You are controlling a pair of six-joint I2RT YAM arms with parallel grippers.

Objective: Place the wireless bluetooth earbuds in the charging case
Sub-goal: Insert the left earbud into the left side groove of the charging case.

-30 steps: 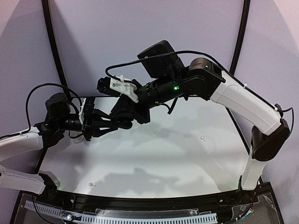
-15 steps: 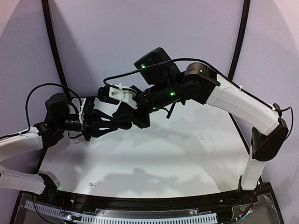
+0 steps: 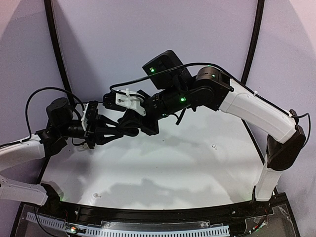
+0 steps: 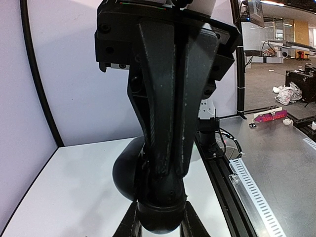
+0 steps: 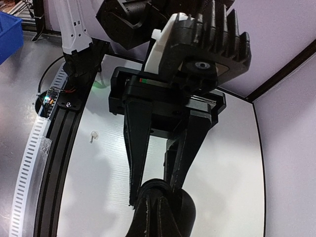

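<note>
The black charging case is clamped between the fingers of my left gripper, held above the table with its lid swung open to one side. My right gripper comes down from above, jaws shut, tips pressed into the case's opening. Whether a bud sits between those tips is hidden. In the top view the left gripper and right gripper meet at the back left. One white earbud lies on the table near the front rail, also visible as the earbud from above.
A second small white piece lies on the white table toward the right. Black rails edge the table at the front. Purple walls close the back and sides. The right arm arches over the table's right half.
The right gripper has stayed on the case held by the left gripper. In the last half second both arms have barely moved.
</note>
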